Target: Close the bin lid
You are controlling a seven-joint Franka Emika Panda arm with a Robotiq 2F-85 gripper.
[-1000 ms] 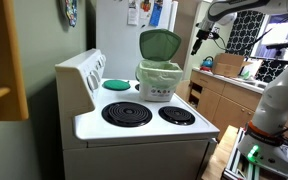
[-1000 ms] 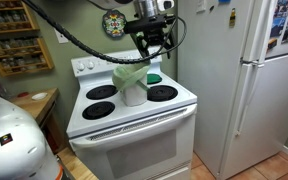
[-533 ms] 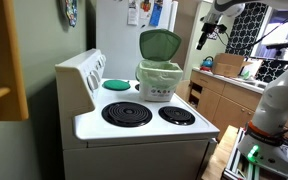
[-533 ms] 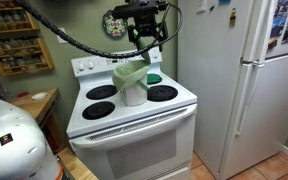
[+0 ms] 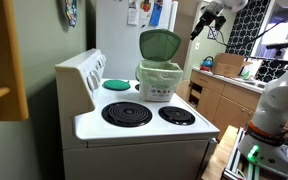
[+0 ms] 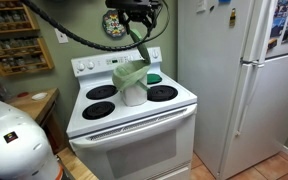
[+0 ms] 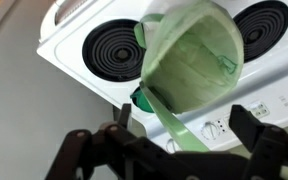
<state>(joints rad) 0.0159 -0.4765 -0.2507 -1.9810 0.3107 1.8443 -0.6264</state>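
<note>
Standing raised on the white bin [image 5: 160,88] atop the stove [image 5: 92,125], the lid [image 5: 160,43] looks light, stiff, hinged — push its top rim; the gripper [image 5: 196,30], at the lid's two o'clock, hangs spread and empty.

Over the last second you raised the gripper [image 5: 196,28] [image 6: 139,22]: it now hangs higher and farther above the lid [image 5: 160,43].

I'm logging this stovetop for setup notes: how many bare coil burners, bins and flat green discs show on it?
Bare coil burners: 3
Bins: 1
Flat green discs: 1
Total: 5
</note>
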